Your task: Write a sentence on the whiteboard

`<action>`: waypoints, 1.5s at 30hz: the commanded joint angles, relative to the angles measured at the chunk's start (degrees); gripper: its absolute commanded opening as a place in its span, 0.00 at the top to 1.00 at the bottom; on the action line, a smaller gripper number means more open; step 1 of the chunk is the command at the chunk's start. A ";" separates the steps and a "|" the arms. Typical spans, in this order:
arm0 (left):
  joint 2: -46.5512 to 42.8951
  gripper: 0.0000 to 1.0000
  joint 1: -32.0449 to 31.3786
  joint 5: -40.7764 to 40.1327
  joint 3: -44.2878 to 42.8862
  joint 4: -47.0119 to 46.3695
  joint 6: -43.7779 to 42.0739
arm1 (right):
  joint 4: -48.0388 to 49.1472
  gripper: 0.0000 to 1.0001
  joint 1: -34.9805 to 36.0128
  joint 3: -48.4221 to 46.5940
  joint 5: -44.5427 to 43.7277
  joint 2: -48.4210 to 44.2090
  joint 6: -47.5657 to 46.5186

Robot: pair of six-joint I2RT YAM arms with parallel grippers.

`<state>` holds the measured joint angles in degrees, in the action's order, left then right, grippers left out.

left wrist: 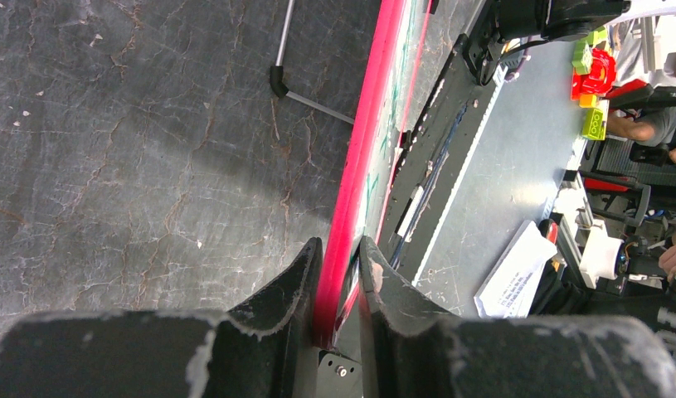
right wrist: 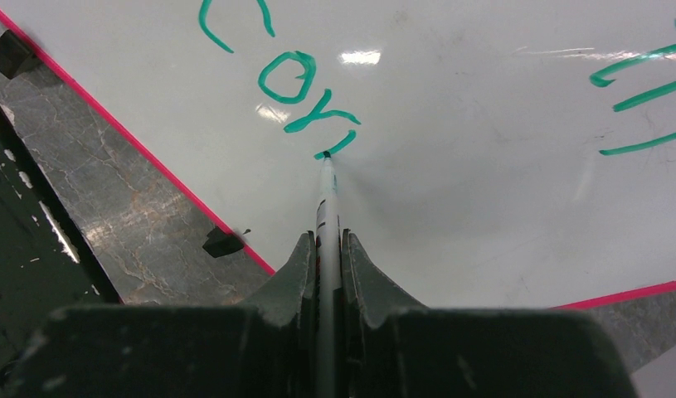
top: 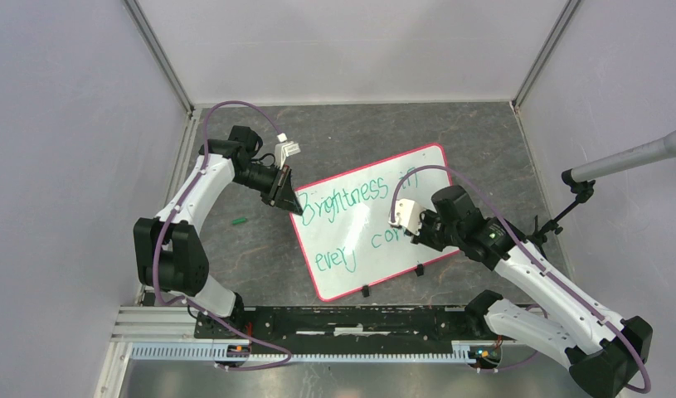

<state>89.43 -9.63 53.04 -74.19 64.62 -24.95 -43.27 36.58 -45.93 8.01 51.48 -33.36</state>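
Note:
The whiteboard lies tilted on the dark table, white with a red-pink rim. Green lettering, the sentence, reads "Brightness in" on the upper line and "every cor" below, with the last stroke still short. My left gripper is shut on the board's left rim, one finger on each face. My right gripper is shut on a thin white marker, its green tip touching the board right after the letters "cor". In the right wrist view the word "in" shows at the right edge.
A green marker cap lies on the table left of the board. Small black clips sit along the board's near rim. A grey metal pole with a black clamp reaches in from the right. White walls enclose the table.

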 commanded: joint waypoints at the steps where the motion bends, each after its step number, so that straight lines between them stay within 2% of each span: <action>1: 2.15 0.98 -2.87 -4.41 0.54 -2.83 -1.06 | 4.96 1.00 -0.19 -2.97 -3.22 -0.42 1.38; 17: 2.40 0.98 -2.85 -4.34 0.28 -2.83 -0.98 | 2.62 1.00 -0.23 -1.65 -7.57 -0.87 0.24; 31: 2.25 0.98 -2.94 -4.43 0.34 -2.84 -0.96 | -1.44 1.00 -0.20 0.02 -2.42 -0.42 -1.88; 39: 2.33 0.98 -2.94 -4.35 0.32 -2.84 -0.96 | -3.43 1.00 -0.19 -2.46 -0.49 -1.96 -1.94; 45: 2.35 0.97 -3.03 -4.33 0.36 -2.81 -0.98 | -0.15 1.00 -0.34 -1.58 -6.04 -3.31 1.74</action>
<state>89.62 -9.72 53.04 -74.32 64.66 -24.93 -46.33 36.58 -46.48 5.45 49.45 -34.15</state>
